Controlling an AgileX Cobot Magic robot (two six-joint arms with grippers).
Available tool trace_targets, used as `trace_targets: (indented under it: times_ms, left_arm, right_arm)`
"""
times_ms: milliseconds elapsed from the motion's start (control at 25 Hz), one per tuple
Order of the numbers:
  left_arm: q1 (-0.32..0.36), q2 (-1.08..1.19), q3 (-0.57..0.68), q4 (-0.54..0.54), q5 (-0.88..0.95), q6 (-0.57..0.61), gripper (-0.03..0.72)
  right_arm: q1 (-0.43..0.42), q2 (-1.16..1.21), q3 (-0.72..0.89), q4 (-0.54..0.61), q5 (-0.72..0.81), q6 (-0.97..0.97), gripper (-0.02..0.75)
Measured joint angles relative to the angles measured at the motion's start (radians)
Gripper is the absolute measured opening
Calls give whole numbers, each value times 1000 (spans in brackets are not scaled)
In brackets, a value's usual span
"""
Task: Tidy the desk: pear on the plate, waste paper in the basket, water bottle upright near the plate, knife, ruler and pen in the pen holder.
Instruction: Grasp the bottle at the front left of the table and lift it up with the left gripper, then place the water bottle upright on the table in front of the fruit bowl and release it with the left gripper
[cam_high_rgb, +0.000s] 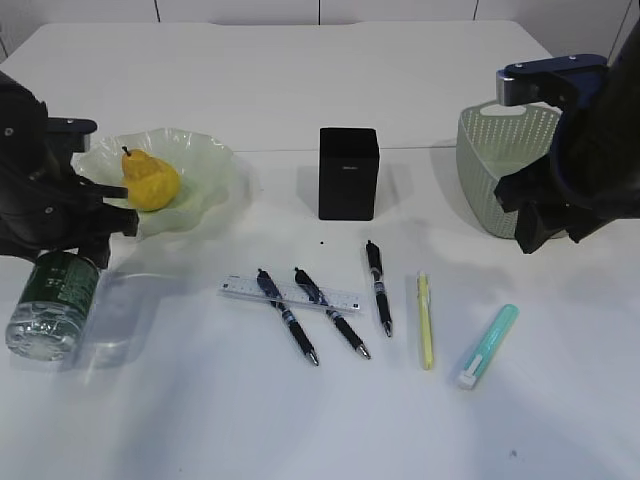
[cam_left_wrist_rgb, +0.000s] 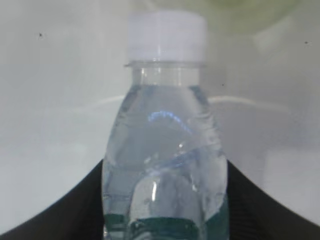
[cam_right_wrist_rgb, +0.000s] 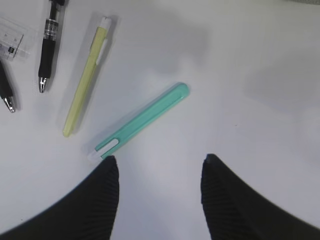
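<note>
My left gripper (cam_high_rgb: 75, 250) is shut on the clear water bottle (cam_high_rgb: 52, 303), which is tilted with its base toward the front, just in front of the plate. In the left wrist view the bottle (cam_left_wrist_rgb: 165, 130) fills the space between the jaws (cam_left_wrist_rgb: 165, 172), white cap pointing away. The yellow pear (cam_high_rgb: 150, 182) lies on the pale green plate (cam_high_rgb: 205, 165). The ruler (cam_high_rgb: 335, 298), three black pens (cam_high_rgb: 378, 287) and a yellow pen (cam_high_rgb: 425, 320) lie in front of the black pen holder (cam_high_rgb: 348, 172). The teal knife (cam_right_wrist_rgb: 142, 120) lies just ahead of my open, empty right gripper (cam_right_wrist_rgb: 157, 162). No waste paper shows.
The pale green basket (cam_high_rgb: 495, 160) stands at the right, partly behind my right arm (cam_high_rgb: 590, 150). Two of the black pens lie across the ruler. The knife (cam_high_rgb: 488, 345) is at the front right, with bare white table around it.
</note>
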Motion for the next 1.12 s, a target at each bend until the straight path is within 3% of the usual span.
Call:
trace_targets:
  times_ms: [200,360,720,880,1120]
  left_arm:
    - [2,-84,8,0,-5,78,413]
    - [2,-170,100,33,-67,108,413]
    - [44,-426,424,124,-407,113,413]
    - [91,-482,513,133,-542,114,413]
    - [95,-487,625,189,-821,118,412]
  right_arm:
    - [0,0,0,7,5,6,393]
    - [0,0,0,9,27,8,393]
    - [0,0,0,20,49,10,393]
    - [0,0,0,21,51,10,393]
    - [0,0,0,22,79,12,393]
